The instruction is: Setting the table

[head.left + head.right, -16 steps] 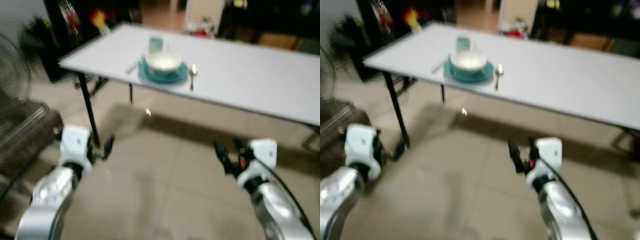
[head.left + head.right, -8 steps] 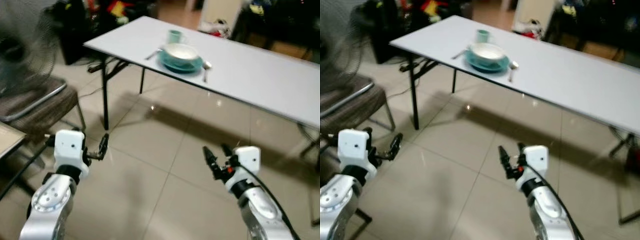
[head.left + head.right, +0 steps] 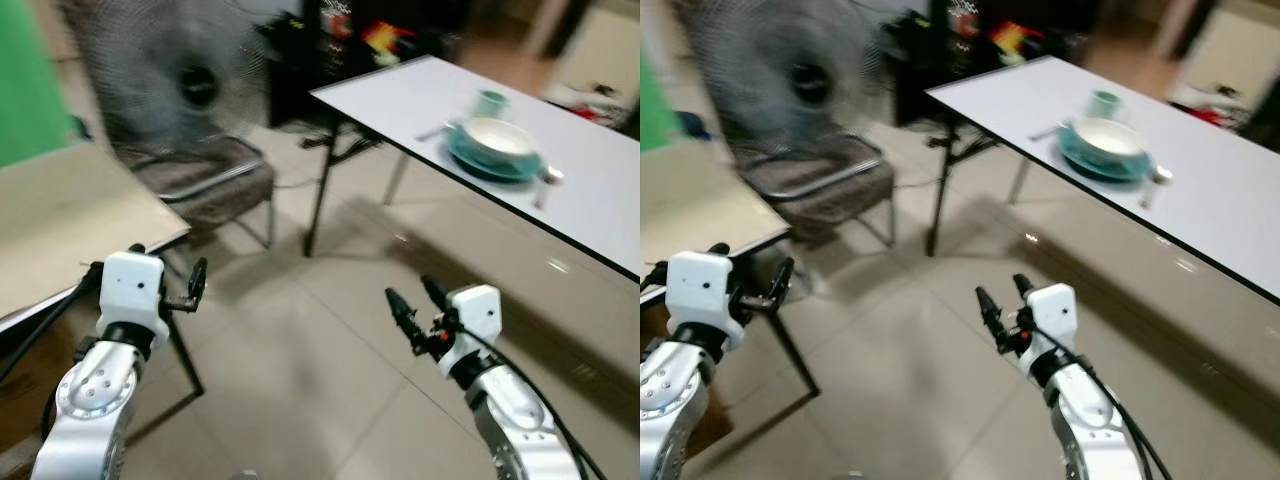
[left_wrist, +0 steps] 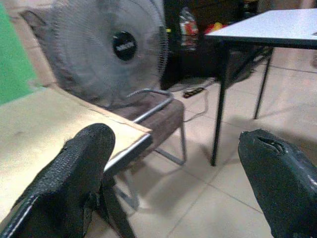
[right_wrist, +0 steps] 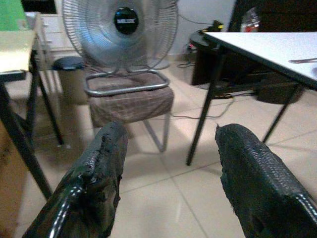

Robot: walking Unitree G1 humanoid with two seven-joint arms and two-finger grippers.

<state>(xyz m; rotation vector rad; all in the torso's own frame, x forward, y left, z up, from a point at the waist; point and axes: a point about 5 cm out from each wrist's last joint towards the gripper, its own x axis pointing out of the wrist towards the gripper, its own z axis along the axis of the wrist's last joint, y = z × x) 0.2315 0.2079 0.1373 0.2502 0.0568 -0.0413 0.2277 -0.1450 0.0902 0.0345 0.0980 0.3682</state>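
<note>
While both arms are held over the tiled floor [image 3: 300, 400] at a little above table-top height, the left gripper [image 4: 178, 188] and the right gripper [image 5: 168, 173] each show fingers spread apart with nothing between them. Place setting on the white table [image 3: 400, 100], well apart from both grippers, ahead and to the right: teal plate [image 3: 492, 162] carrying a white bowl [image 3: 498, 139], a teal cup [image 3: 490, 102] just behind, a spoon [image 3: 546, 180] on the plate's right (a thin utensil on its left is too blurred to name). Also present: standing fan [image 3: 170, 75], padded chair [image 3: 205, 185] and a pale wooden table [image 3: 60, 220] to the left.
</note>
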